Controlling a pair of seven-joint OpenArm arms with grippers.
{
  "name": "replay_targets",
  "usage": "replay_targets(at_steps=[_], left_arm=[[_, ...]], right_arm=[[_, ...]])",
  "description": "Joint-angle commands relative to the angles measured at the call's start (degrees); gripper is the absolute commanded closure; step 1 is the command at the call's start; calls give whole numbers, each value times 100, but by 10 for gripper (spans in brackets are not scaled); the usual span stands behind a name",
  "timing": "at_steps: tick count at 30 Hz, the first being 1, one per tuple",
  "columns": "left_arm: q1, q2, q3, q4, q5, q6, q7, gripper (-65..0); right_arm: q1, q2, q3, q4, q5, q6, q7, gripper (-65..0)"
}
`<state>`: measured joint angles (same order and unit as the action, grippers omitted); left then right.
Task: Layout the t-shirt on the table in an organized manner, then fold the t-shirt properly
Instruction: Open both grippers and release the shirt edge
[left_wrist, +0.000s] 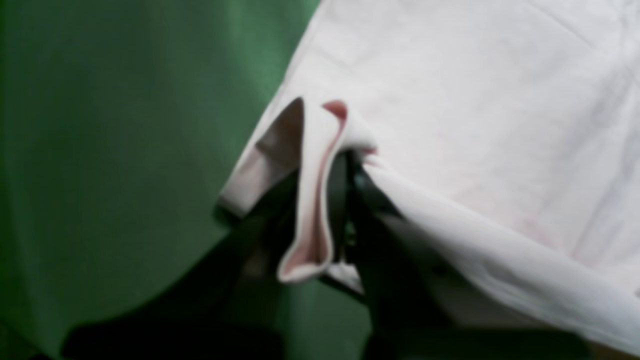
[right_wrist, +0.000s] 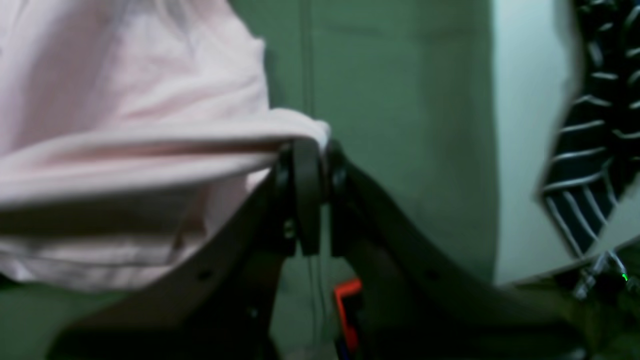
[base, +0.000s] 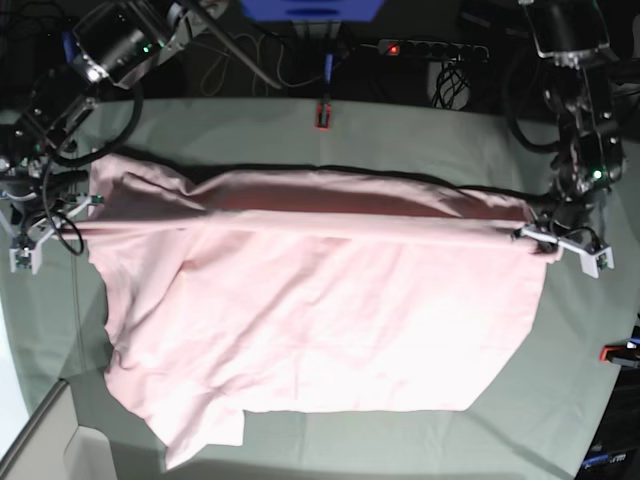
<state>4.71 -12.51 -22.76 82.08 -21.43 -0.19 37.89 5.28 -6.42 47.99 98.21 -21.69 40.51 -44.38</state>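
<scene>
The t-shirt lies spread across the table, plain pink side up, covering most of the middle of the grey-green cloth. A line of its fabric short of the far edge is lifted off the surface and drawn into a taut, nearly straight line between my two grippers, with a band of shadow behind it.

My left gripper is clamped tight on one end of that line. In the left wrist view the hem curls up in a loop between and beside the black fingers, showing a redder inner fold, and the fabric runs away from the grip in a stretched ridge. In the base view this gripper sits at the right end of the taut line.

My right gripper is likewise closed on the shirt. In the right wrist view the fabric is pinched at the very tips and pulled into a tight band running away to one side. In the base view it holds the left end of the line.

The near part of the shirt rests flat with shallow creases; a sleeve trails toward the front edge. A red clamp sits at the table's far edge.
</scene>
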Motion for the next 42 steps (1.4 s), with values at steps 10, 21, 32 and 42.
replay_targets(at_steps=[10,21,32,42], left_arm=[[-352,-72,-31,-547,2,23,-163,-2],[-519,-230,-40,-890,2,32,-110,-67],[-519,-300,-269,-819,-50,49,-180,-317],[-1144,-195,-928,-811,-50,5,-206,-325]], right_arm=[[145,198,-557,-586,37,-51,91,0],[101,321,-1181,-613,37,-51,73,-152],[83,321,-698,-560,37,-51,82,-365],[-216,391,-610,-560,73,-51,82,-365]])
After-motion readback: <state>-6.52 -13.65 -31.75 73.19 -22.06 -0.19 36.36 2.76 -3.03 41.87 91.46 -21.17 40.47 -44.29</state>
